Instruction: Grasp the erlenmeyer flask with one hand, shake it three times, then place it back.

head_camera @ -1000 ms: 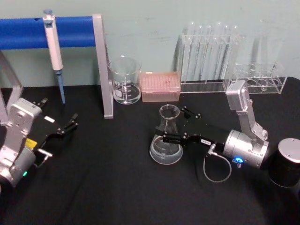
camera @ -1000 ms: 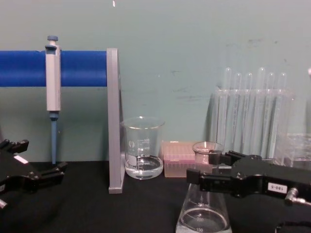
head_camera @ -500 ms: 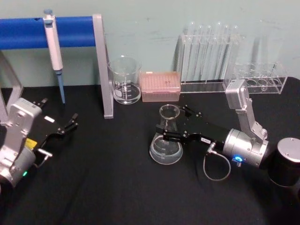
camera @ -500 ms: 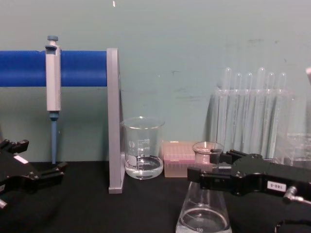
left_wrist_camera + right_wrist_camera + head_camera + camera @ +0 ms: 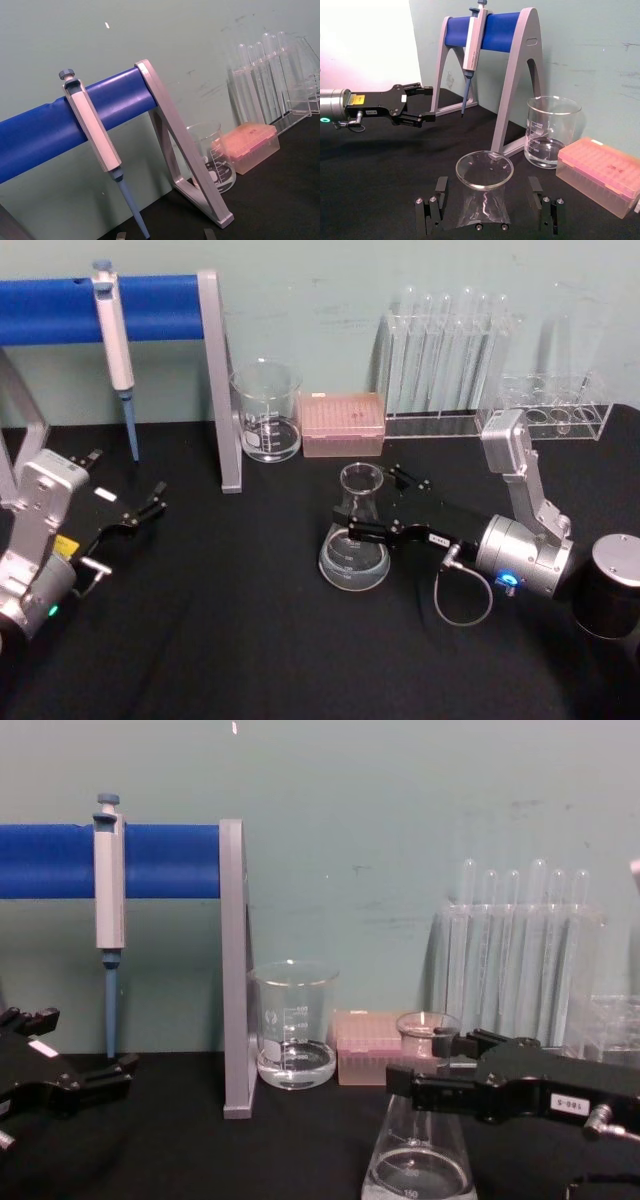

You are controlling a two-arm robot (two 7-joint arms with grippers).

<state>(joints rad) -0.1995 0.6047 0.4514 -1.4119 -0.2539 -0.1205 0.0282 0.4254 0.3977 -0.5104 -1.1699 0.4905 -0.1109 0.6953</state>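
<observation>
The erlenmeyer flask [image 5: 354, 545] stands upright on the black table [image 5: 230, 640], with a little clear liquid in its wide base [image 5: 418, 1170]. My right gripper [image 5: 372, 503], the hand, is open and straddles the flask's neck from the right. In the right wrist view one finger [image 5: 434, 205] sits on each side of the flask [image 5: 484, 192], with a gap to the glass on both sides. The near finger [image 5: 430, 1088] crosses in front of the neck in the chest view. My left gripper [image 5: 135, 512] rests open at the table's left, far from the flask.
A glass beaker [image 5: 266, 412], a pink tip box [image 5: 343, 424] and test tube racks [image 5: 445, 355] line the back. A blue-barred stand [image 5: 215, 380] holding a pipette [image 5: 113, 330] stands at back left. A black cylinder [image 5: 612, 585] sits at the right edge.
</observation>
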